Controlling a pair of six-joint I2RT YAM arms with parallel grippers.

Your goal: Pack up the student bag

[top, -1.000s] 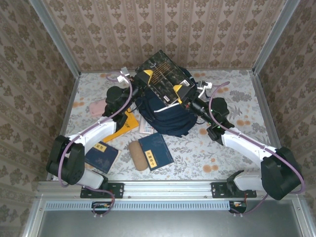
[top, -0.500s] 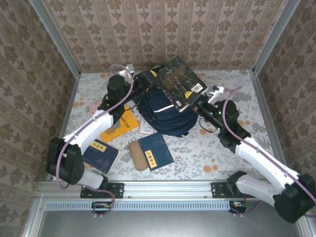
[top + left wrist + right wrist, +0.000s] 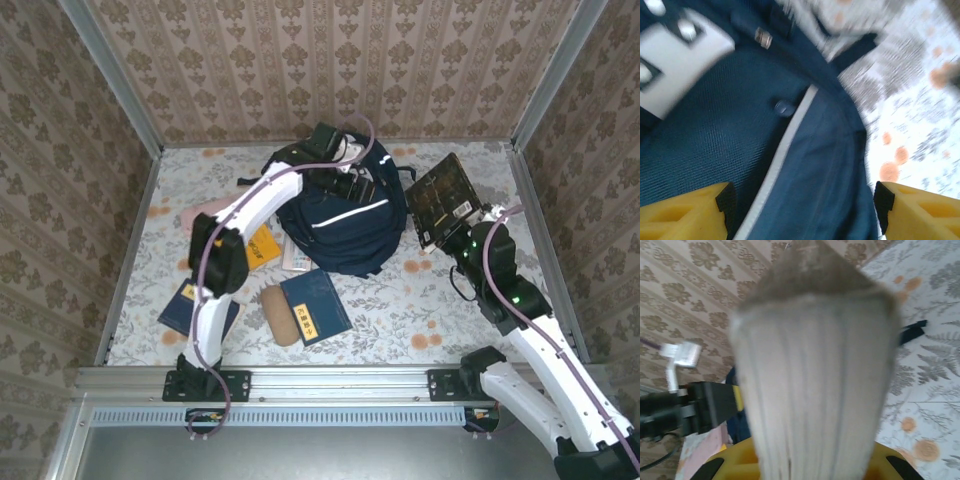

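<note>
Left wrist: mesh-woven navy student bag (image 3: 715,150)

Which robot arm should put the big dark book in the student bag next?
Right. The right gripper is shut on the dark book, held up just right of the student bag. The left gripper hangs open over the bag, holding nothing.

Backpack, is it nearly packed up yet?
Not nearly. Nothing I can see is packed. The right claw holds a big dark book beside the navy-blue striped fabric backpack; the left claw hovers open over it. A blue rectangular book, a yellow book and a tan oval pouch lie outside.
</note>
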